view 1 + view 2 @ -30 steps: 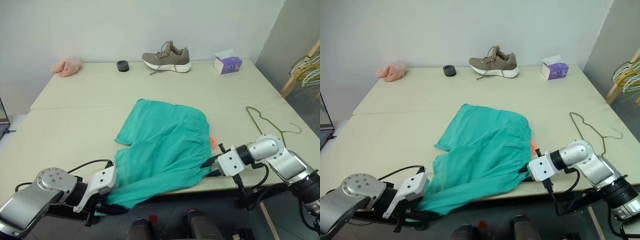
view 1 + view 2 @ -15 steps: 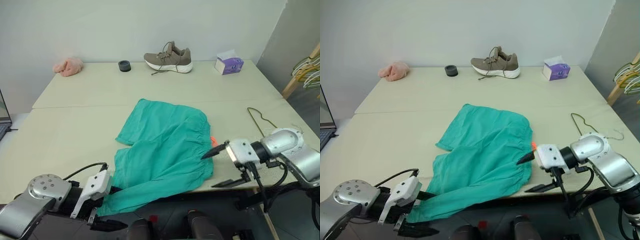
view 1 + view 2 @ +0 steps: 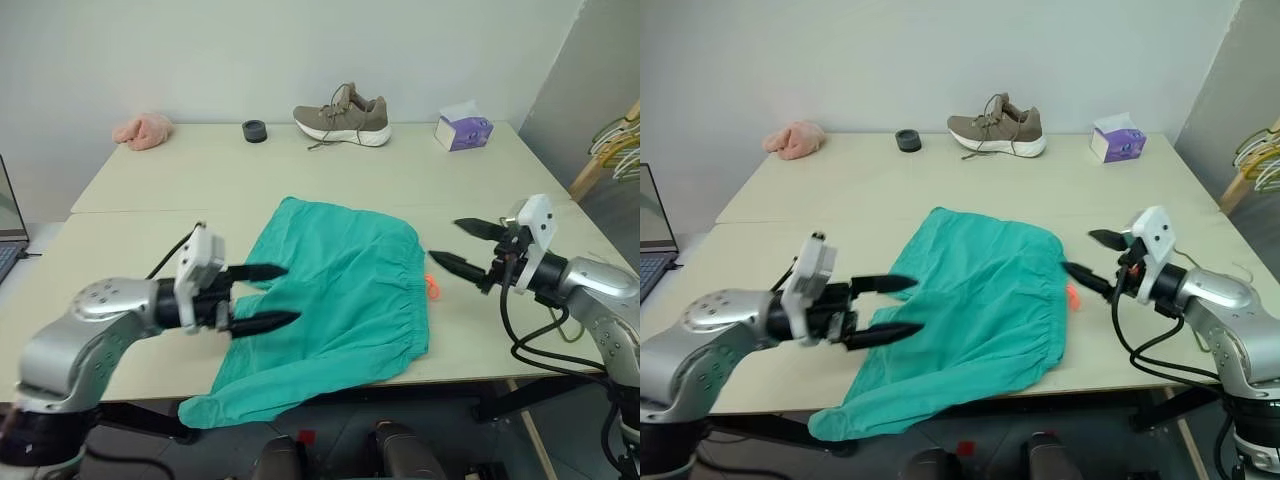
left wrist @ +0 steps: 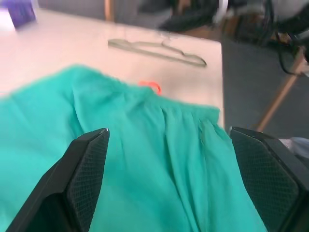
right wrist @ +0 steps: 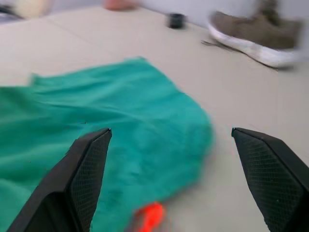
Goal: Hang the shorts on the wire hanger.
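Observation:
The teal-green shorts (image 3: 335, 285) lie flat on the table, waistband toward my right, with a small orange tag (image 3: 433, 287) at that edge. One leg's hem (image 3: 215, 405) droops over the table's front edge. My left gripper (image 3: 272, 296) hovers open over the shorts' left side, fingers level and pointing right, holding nothing. Just right of the waistband, my right gripper (image 3: 445, 240) is raised, open and empty, pointing left toward the shorts. The wire hanger (image 4: 159, 48) lies on the table beyond the tag in the left wrist view; in the eye views my right arm mostly covers it.
A shoe (image 3: 343, 113), a purple tissue box (image 3: 463, 130), a small black round thing (image 3: 254, 130) and a pink cloth (image 3: 140, 131) line the table's far edge. A laptop (image 3: 655, 235) sits at the left. Other hangers (image 3: 620, 140) hang at the far right.
Both grippers opened, let go of the shorts and rose from the table's front edge to above the tabletop. The shorts stay where they lay, one hem over the edge.

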Controlling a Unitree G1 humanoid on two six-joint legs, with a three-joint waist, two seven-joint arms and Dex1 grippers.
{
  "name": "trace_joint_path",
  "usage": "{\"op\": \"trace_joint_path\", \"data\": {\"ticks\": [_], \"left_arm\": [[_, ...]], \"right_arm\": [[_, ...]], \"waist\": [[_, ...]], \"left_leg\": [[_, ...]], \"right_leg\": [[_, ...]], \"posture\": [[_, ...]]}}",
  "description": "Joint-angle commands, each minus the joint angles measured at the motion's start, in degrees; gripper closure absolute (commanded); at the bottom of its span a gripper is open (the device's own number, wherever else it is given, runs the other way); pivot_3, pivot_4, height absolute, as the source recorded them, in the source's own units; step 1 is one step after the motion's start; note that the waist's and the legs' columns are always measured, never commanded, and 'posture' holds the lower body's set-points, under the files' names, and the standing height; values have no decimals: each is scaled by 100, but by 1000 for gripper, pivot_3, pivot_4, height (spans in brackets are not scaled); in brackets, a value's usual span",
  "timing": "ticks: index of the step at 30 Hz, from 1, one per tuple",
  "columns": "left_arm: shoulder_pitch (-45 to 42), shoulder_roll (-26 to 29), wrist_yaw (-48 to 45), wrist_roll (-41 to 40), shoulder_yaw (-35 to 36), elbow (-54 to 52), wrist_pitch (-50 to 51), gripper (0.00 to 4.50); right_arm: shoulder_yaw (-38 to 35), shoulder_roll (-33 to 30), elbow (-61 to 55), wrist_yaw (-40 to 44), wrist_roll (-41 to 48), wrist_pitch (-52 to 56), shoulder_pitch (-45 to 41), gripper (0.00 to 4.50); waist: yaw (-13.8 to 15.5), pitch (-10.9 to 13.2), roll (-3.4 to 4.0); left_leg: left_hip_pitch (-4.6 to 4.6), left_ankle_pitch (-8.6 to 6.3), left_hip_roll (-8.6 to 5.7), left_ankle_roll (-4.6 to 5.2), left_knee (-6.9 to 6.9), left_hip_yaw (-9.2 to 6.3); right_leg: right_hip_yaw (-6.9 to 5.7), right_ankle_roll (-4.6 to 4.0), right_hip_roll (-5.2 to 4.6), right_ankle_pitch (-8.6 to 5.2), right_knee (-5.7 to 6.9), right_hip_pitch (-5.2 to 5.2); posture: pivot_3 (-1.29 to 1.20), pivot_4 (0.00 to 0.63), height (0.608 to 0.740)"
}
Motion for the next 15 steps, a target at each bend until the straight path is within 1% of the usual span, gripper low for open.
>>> {"op": "trace_joint_path", "data": {"ticks": [1, 4, 8, 11, 15], "left_arm": [[-530, -193, 185, 256, -302, 134, -61, 297], [-1038, -268, -39, 397, -742, 232, 23, 297], [-1536, -367, -259, 639, -1111, 433, -124, 297], [-1771, -436, -408, 741, -1260, 547, -198, 297], [-1906, -500, -554, 868, -1334, 643, -306, 297]], "right_arm": [[-400, 196, 308, -1040, -593, 92, 53, 256], [-651, 367, 904, -1709, -915, 282, -32, 256], [-947, 442, 1917, -2140, -1042, 507, -355, 256], [-1037, 359, 2638, -2084, -1067, 483, -627, 256], [-775, 118, 3568, -1735, -1291, 297, -932, 256]], "waist": [[-34, 0, 0], [-85, 2, 3], [-177, 3, 5], [-234, 6, 10], [-355, 10, 17]], "left_leg": [[0, 0, 0, 0, 0, 0], [0, 0, 3, 0, -4, -1], [1, 0, 6, 0, -5, 0], [1, 0, 4, 1, -8, -1], [-1, -1, 6, 1, -12, -4]], "right_leg": [[1, 1, 2, 0, 0, 0], [7, 3, 16, -3, 0, -5], [14, 2, 27, -3, -3, -6], [14, 4, 33, -5, -8, -5], [15, 3, 46, -5, -22, -4]], "posture": [[-184, 107, 740], [-196, 111, 740], [-206, 114, 740], [-206, 119, 740], [-212, 122, 740]]}}
